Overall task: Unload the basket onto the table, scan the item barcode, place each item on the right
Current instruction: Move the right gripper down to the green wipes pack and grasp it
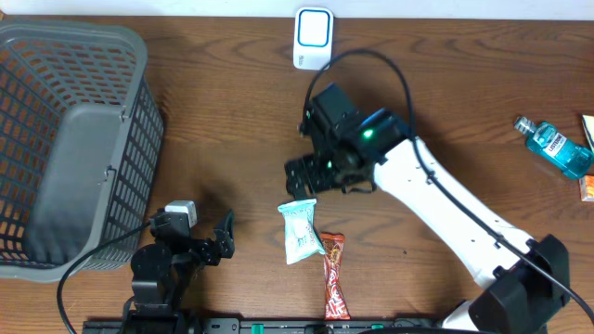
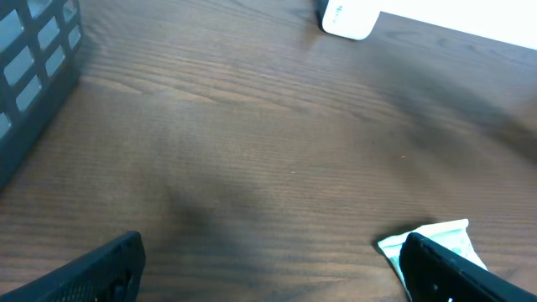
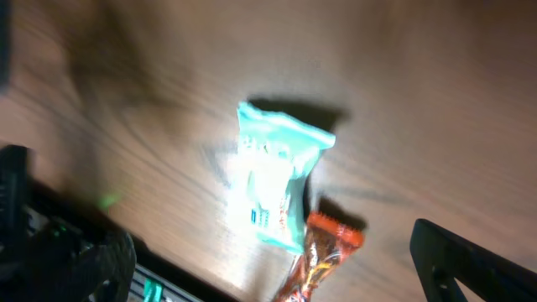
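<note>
Two grippers have jaws wide apart, the left gripper (image 2: 273,275) empty, the right gripper (image 1: 304,182) just above the packet (image 3: 277,180), so it should drop straight and pinch only that, not the bar (image 3: 325,250) beside it.

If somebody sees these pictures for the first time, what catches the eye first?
The white right arm reaches to the centre, its open right gripper poised over a pale green plastic packet. A red-orange foil snack wrapper lies against that packet, and a large grey plastic mesh basket fills the left side.
</note>
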`<action>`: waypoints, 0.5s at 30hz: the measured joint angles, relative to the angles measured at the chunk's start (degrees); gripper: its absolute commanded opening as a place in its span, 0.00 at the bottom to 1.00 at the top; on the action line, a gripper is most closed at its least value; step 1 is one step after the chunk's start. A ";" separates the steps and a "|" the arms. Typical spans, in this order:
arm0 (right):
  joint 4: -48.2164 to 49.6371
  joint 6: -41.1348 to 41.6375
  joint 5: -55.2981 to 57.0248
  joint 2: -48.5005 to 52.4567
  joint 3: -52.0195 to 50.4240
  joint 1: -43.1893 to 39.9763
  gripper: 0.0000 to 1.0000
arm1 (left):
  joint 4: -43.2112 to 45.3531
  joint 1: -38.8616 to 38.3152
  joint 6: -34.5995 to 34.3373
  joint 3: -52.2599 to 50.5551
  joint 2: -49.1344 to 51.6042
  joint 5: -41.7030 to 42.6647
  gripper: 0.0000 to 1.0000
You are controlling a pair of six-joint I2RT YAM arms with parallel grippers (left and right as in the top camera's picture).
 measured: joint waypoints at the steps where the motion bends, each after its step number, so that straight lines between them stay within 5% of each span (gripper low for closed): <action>1: 0.90 0.33 -0.44 0.00 -1.70 0.11 0.95 | 0.00 0.00 0.00 0.00 0.00 0.02 0.96; 15: 28.26 1.70 -9.97 0.07 -26.16 0.13 0.97 | -0.02 0.00 0.00 0.00 0.00 0.02 0.96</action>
